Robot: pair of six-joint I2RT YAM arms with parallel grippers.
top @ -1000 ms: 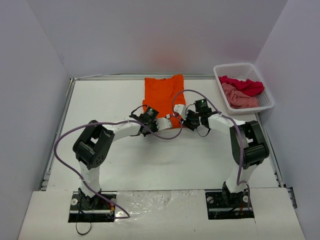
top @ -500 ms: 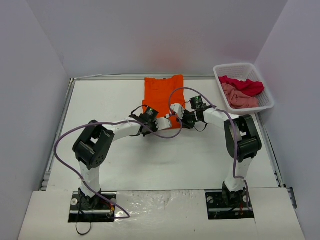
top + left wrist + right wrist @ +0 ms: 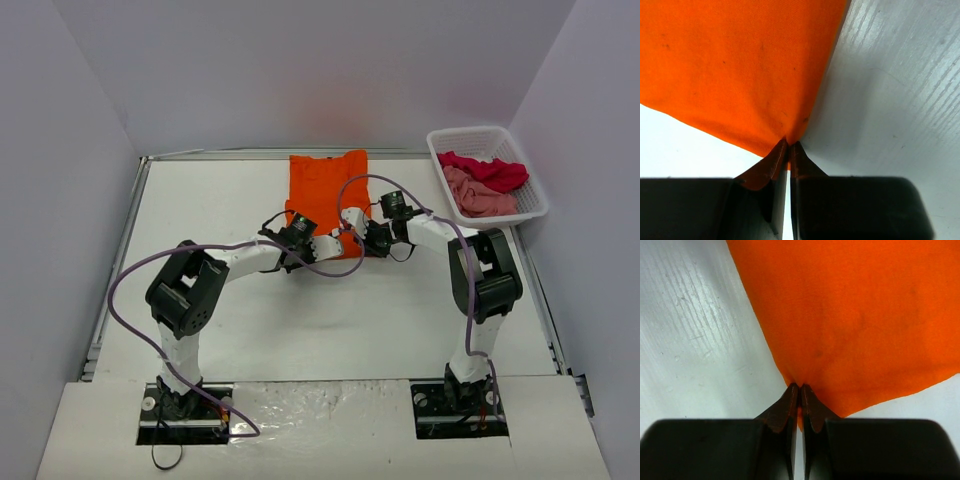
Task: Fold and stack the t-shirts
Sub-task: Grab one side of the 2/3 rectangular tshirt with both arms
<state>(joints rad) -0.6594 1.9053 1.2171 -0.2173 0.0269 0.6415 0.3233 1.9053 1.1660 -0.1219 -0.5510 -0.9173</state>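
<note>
A bright orange t-shirt [image 3: 325, 190] lies flat on the table at the back middle, folded into a broad rectangle. My left gripper [image 3: 318, 245] is shut on its near left corner; the wrist view shows the orange cloth [image 3: 740, 70] pinched between the left gripper's [image 3: 789, 145] fingertips. My right gripper [image 3: 350, 240] is shut on the near right corner, with the cloth [image 3: 855, 315] pinched at the right gripper's [image 3: 800, 387] tips. A crimson red t-shirt [image 3: 490, 170] and a dusty pink one [image 3: 478, 195] lie crumpled in the basket.
A white lattice basket [image 3: 470, 138] stands at the back right, near the right wall. Grey walls close in the table on three sides. A purple cable [image 3: 130, 275] loops from the left arm over the table.
The right arm has shifted slightly and its gripper has closed on the shirt's near right corner. The left gripper has stayed at the near left corner.
</note>
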